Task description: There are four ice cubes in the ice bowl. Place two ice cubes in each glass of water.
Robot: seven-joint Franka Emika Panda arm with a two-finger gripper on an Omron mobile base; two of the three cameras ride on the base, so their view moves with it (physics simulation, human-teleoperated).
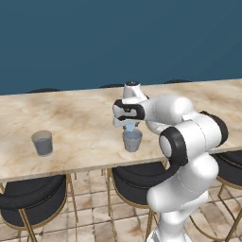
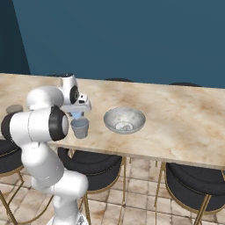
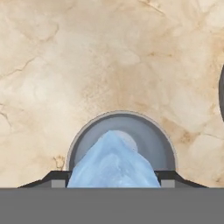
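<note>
Left base view: long marble counter (image 1: 71, 123) running across, under the pincer (image 1: 129, 126) and extending well to both sides of it. Dark stools (image 1: 33, 201) tucked below the counter's near edge, lower than the pincer. White arm (image 1: 189, 142) bent over the counter, hand pointing down.

Ice bowl (image 2: 124, 120) in right base view: on the counter, near the pincer (image 2: 78, 115) on its right side, apart from it. Something small and pale inside the bowl; count not readable.

Near glass of water (image 1: 132, 140) directly beneath the pincer, just below the fingertips, upright. Same glass (image 2: 80, 128) in right base view, same relation. In hand view, glass mouth (image 3: 144, 135) seen straight down, centred ahead of the fingers.

Second glass of water (image 1: 42, 142) well off to the pincer's left, upright on the counter, untouched.

Ice cube (image 3: 113, 164): light blue, held between the two fingertips (image 3: 168, 178), poised above the near glass's mouth. Also visible as a blue speck (image 1: 129, 127) under the hand.

Pincer state: jaws partly apart, closed on the ice cube from both sides.
</note>
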